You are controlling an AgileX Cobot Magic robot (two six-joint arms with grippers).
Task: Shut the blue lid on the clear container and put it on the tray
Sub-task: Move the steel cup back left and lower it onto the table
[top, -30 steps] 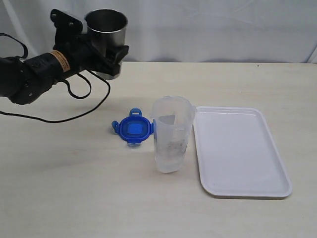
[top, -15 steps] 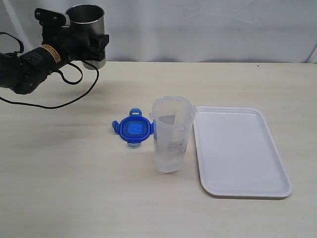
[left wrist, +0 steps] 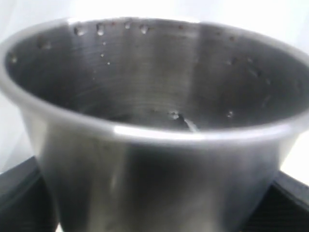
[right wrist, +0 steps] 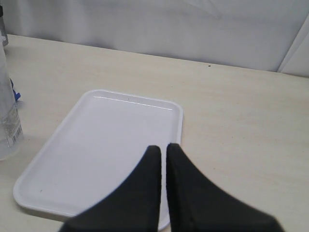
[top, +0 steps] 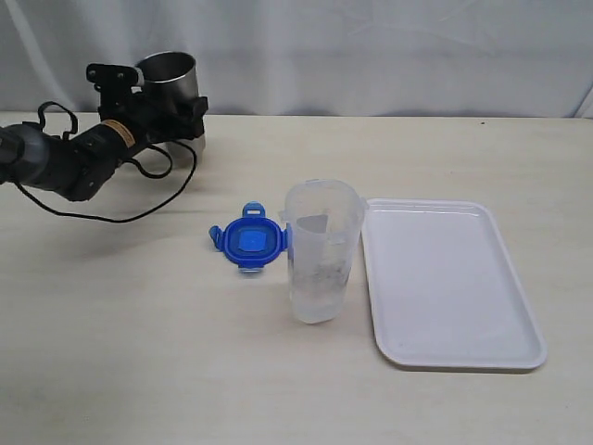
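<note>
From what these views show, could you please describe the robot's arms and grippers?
The left arm is black and rounded, with an orange label band near the wrist and a loose black cable. The right gripper has two black tapered fingers.

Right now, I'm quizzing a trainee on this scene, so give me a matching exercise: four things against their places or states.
1 blue lid
2 clear container
3 tray
4 steel cup

A held in the left gripper
B standing upright, uncovered
C lying flat, left of the container
D lying flat, right of the container

Pairs: 1-C, 2-B, 3-D, 4-A
</note>
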